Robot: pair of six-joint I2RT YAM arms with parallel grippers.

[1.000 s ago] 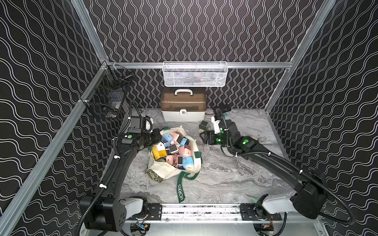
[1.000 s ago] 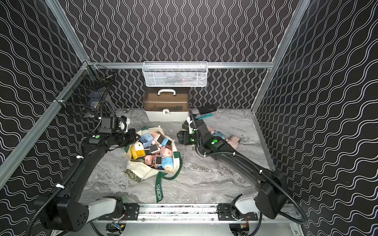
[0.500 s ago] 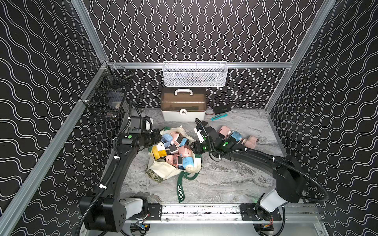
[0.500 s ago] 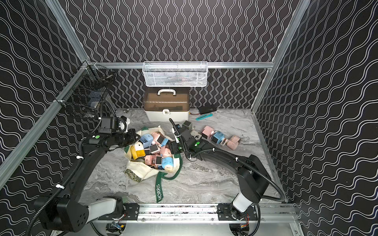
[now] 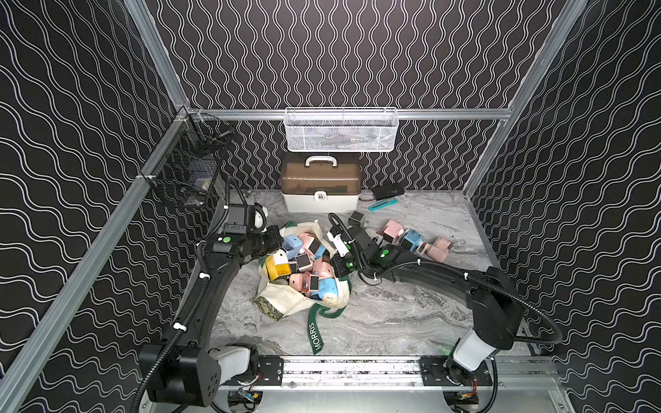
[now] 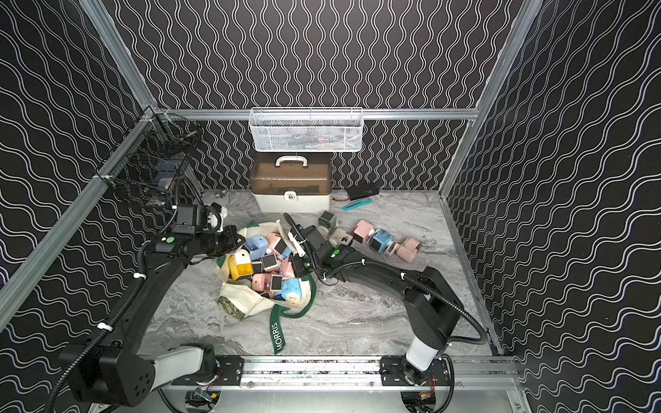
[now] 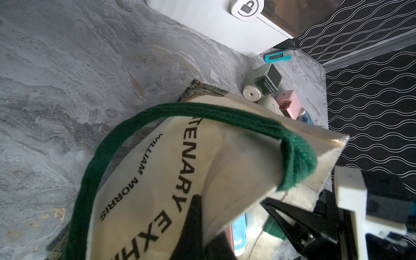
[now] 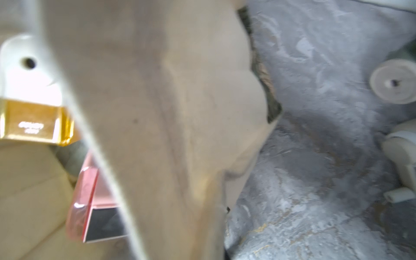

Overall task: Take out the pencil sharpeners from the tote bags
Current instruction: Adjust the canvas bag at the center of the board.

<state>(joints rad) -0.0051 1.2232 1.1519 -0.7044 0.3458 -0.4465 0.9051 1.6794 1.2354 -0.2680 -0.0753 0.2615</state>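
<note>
Sharpeners (image 5: 304, 262) piled in bag (image 5: 286, 307); my left gripper (image 5: 278, 240) clamps its rim, right gripper (image 5: 335, 267) jaws together at opposite rim, hold unclear.

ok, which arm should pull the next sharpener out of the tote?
Probably right. The right end effector, shut, sits at the tote bag mouth beside the sharpeners; the left end effector is clamped on the rim, holding it open.

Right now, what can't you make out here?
right gripper tips: top views, hidden by its own body; wrist view, blurred bag cloth fills it.
deeper sharpeners: top views, buried under the pile.
white basket contents: top views, mesh too fine.
</note>
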